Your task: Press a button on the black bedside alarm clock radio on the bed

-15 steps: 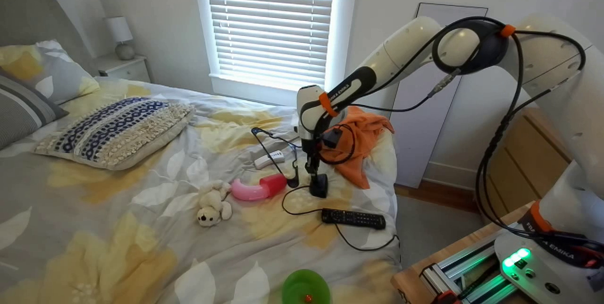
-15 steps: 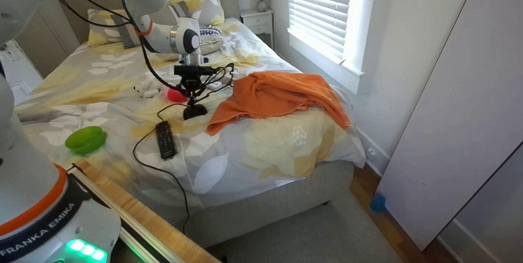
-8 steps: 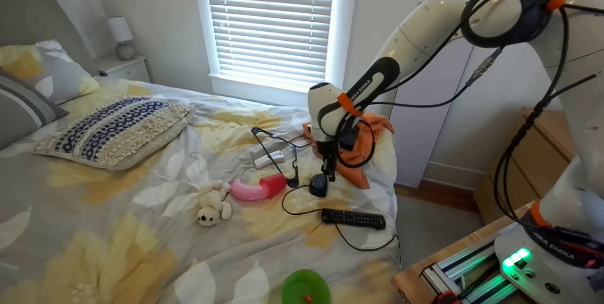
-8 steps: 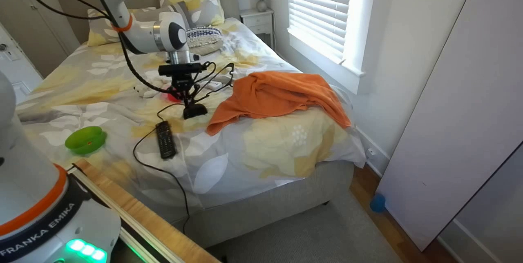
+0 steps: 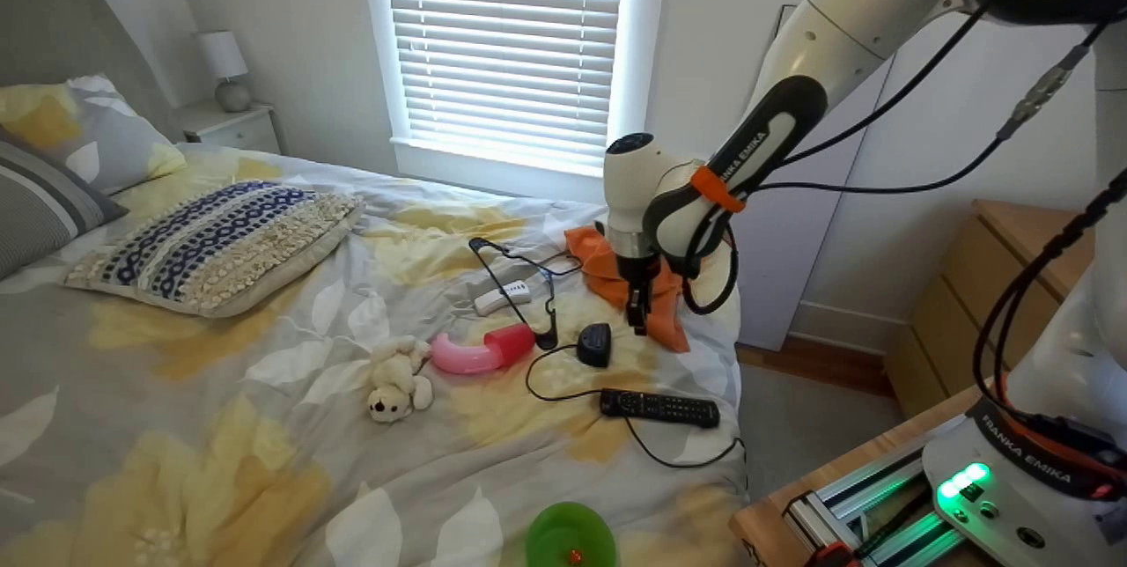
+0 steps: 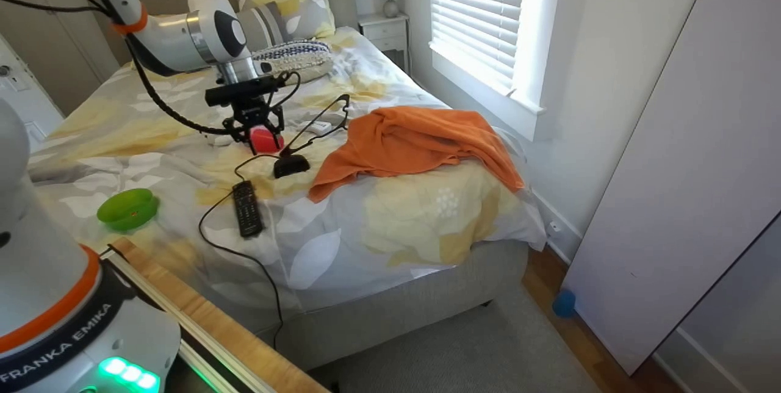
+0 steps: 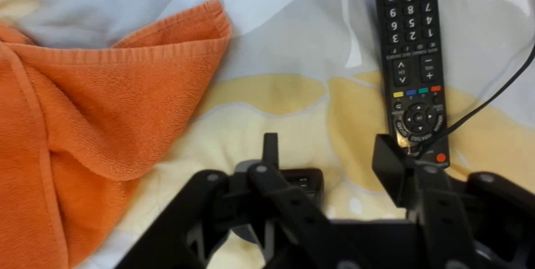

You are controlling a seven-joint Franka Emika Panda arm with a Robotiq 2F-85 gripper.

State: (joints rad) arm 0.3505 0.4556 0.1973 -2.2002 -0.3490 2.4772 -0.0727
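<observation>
The black alarm clock radio (image 5: 594,345) sits on the floral bed (image 5: 290,461), its cord trailing off. In an exterior view, my gripper (image 5: 637,329) hangs above the bed, a little to the right of the clock and apart from it. Seen from an exterior view, the clock (image 6: 291,166) lies to the right of the gripper (image 6: 266,144), whose fingers are spread. In the wrist view the gripper (image 7: 328,156) is open with a wide gap and nothing held. Its left finger covers much of the clock (image 7: 313,177), so most buttons are hidden.
A black remote (image 5: 660,408) lies near the clock, with the cord crossing it. Around them are an orange towel (image 6: 415,143), a black hanger (image 5: 548,340), a white device (image 5: 504,297), a pink-red toy (image 5: 475,354), a plush toy (image 5: 398,382) and a green bowl (image 6: 128,210).
A second ago the gripper was shut, down at the clock's top. Since then it has lifted away towards the robot's base, and its fingers have spread. The clock looks unmoved.
</observation>
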